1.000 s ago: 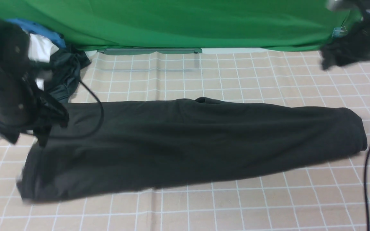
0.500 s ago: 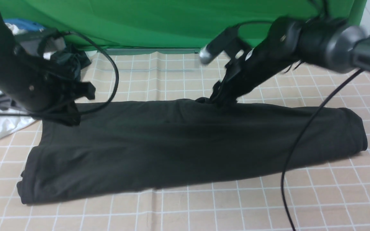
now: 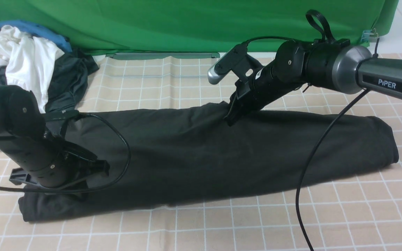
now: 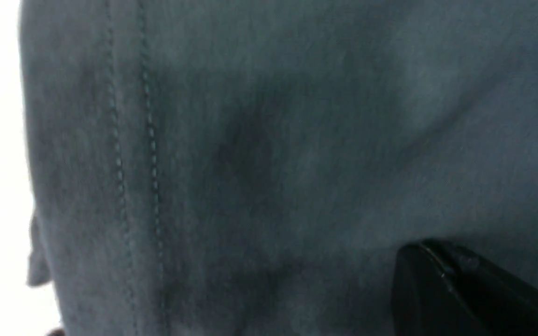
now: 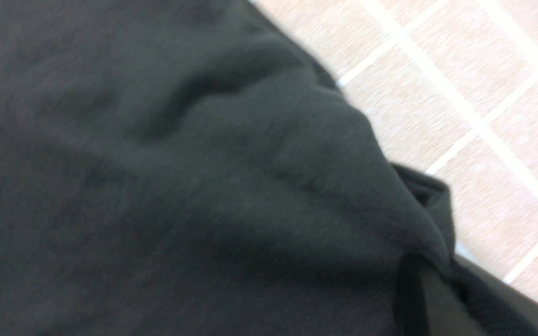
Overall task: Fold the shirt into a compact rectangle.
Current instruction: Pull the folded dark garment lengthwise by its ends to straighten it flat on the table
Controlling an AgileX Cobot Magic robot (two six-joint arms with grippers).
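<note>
The black shirt [image 3: 201, 157] lies folded into a long band across the checked tablecloth [image 3: 222, 223]. My right gripper [image 3: 229, 118] is at the middle of its far edge, shut on a pinch of shirt fabric [image 5: 297, 154] that rises to a small peak between the fingers [image 5: 442, 266]. My left gripper [image 3: 59, 190] is pressed down on the shirt's near left end, its tips mostly hidden behind the wrist. In the left wrist view the left gripper [image 4: 430, 266] is shut, with its tips against the cloth beside a stitched hem [image 4: 133, 154]; I see no cloth between them.
A heap of white, blue and dark clothes [image 3: 19, 59] sits at the back left, touching the shirt's far left corner. A green backdrop [image 3: 187, 24] closes the far side. The right arm's black cable [image 3: 312, 167] hangs across the shirt's right part.
My left arm has swung from the shirt's far left corner down to its near left end. The right gripper has closed on the far edge and pulled it up a little.
</note>
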